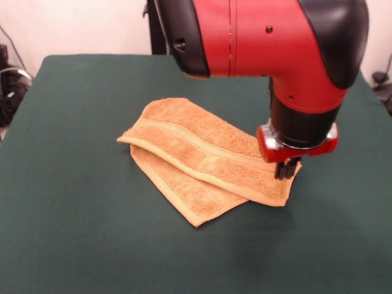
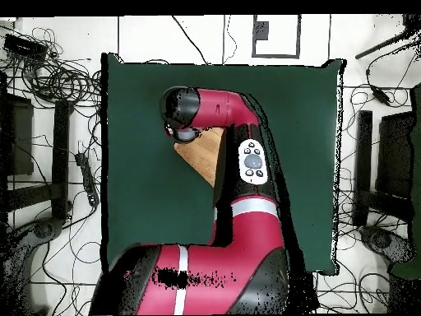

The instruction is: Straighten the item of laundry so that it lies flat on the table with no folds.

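The orange-tan towel [image 1: 202, 156] lies in the middle of the green table [image 1: 73, 202], folded over itself, with an upper layer lying across a lower layer that sticks out at the front. My gripper [image 1: 286, 169] is down at the towel's right corner, its dark fingers close together on the cloth's edge. In the overhead view only a wedge of the towel [image 2: 205, 155] shows beside the arm on the table [image 2: 140, 123]. The gripper itself is hidden there under the arm's head.
The red and black arm [image 1: 269, 43] hangs over the table's far right part and hides the towel's far right edge. Cables and stands [image 2: 49, 99] lie on the floor around the table.
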